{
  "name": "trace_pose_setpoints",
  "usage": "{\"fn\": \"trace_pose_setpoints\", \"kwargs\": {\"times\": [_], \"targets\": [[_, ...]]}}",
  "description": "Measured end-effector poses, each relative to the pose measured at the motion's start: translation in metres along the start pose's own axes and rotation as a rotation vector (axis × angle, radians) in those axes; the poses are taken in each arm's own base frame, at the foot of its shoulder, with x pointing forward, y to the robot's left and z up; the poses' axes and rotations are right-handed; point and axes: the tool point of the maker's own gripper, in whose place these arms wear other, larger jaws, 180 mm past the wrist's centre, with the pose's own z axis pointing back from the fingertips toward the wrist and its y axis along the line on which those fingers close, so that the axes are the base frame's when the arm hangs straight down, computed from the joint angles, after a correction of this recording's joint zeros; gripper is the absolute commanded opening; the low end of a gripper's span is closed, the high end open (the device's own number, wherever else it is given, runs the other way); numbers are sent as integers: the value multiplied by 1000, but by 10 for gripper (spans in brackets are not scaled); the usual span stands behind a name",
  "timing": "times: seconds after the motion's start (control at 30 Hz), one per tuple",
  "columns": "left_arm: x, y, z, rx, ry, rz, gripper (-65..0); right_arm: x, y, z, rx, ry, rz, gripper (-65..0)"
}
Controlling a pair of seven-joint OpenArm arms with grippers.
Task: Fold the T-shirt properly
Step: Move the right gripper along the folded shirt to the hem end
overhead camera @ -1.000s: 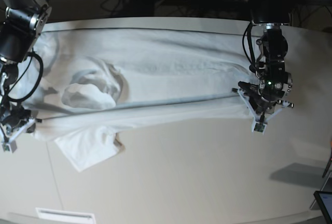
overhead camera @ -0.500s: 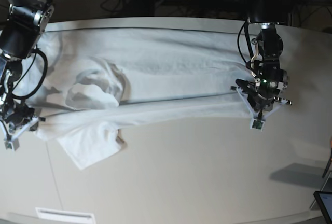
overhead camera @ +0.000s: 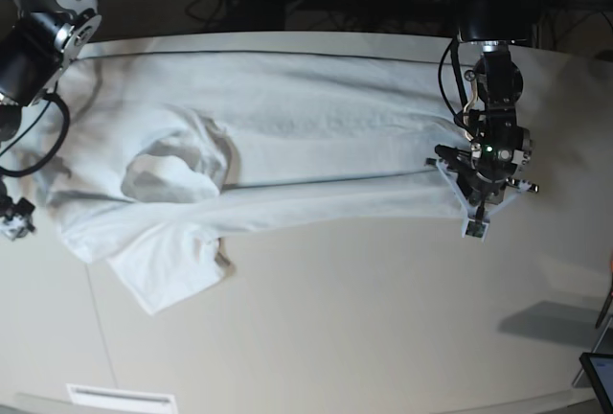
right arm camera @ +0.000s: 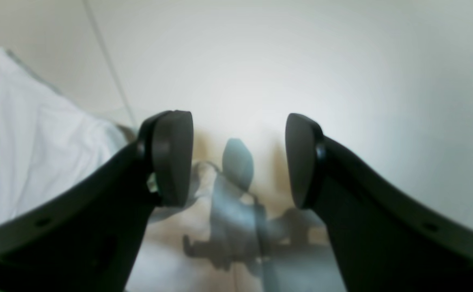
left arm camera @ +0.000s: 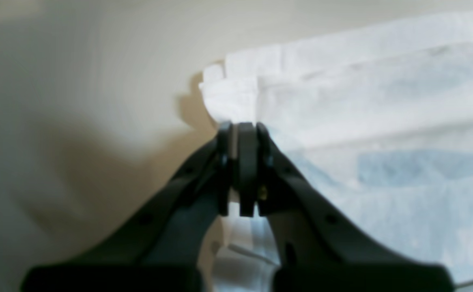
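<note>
While the T-shirt point(overhead camera: 287, 165) lies folded lengthwise across the table point(overhead camera: 383, 318), the left tool point(left arm camera: 239, 134) is pressed together, pinching the shirt's edge. The right tool point(right arm camera: 238, 160) stands spread above bare table, holding nothing, with the shirt just beside it.

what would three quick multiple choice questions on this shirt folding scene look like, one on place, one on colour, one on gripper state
1. Where does the sleeve stick out in the base view?
A. toward the table's near edge
B. off the far edge
C. over the right gripper

2. What colour is the T-shirt?
A. blue
B. white
C. striped

3. How do the grippers stand?
A. both open
B. left open, right shut
C. left shut on the shirt's edge, right open

Answers:
1. A, the sleeve points at the near edge of the table.
2. B, the T-shirt is plain white.
3. C, the left gripper pinches cloth; the right gripper gapes over bare tabletop.
</note>
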Motion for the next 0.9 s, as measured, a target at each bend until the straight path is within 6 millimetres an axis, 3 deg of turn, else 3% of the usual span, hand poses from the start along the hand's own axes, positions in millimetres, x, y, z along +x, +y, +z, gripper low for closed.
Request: {"fn": "trace_pose_setpoints", "kwargs": {"times": [0.03,0.1,0.23,0.3,0.43,0.57,0.67,0.9], "targets": [[0,0,0,0,0,0,-650,4,3,0,3,-18,16,-303],[0,-1,0,-2,-1,3,-650,12,29,0,59,-42,108,-303],[2,-6,0,-5,-1,9,-650,28,106,4,221,-102,345,-302],[4,-6,0,-5,-5,5,-650,31,135,3,262,-94,435,-300],[6,-11,0,-13,-8,21,-650,25,175,-14,330,-36,509,-299],[6,-12,0,-17,-9,21,-650,22,184,-43,349,7,472,-299],[5,-12,0,-16,-6,21,-650,8,185,-61,347,67,472,-299],[4,-13,0,-17,-5,21,-650,-11,206,-79,385,88,483,-297]]}}
